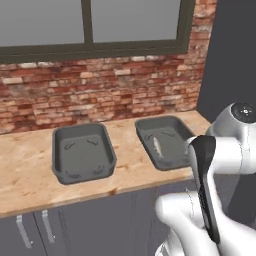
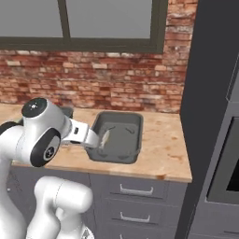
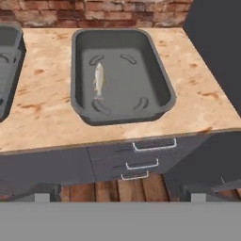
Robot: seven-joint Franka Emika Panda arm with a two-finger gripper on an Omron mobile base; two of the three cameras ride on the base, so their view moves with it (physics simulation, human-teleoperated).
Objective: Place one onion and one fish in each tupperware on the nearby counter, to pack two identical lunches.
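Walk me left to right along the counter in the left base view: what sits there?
Bare counter → the left tupperware, nothing in it → a strip of bare wood → the right tupperware with one fish lying in it → the robot's own arm covering that tub's right side.

A long light tan wood-grain countertop (image 2: 161, 140) with brownish blotches runs under a red brick wall (image 2: 107, 79) and a dark-framed window (image 2: 93, 23). On it sits a dark grey rectangular plastic tub (image 2: 126, 144), and a small silvery fish (image 2: 105, 137) lies inside near its left wall. Below are dark grey drawers (image 2: 140, 196) with silver bar handles.
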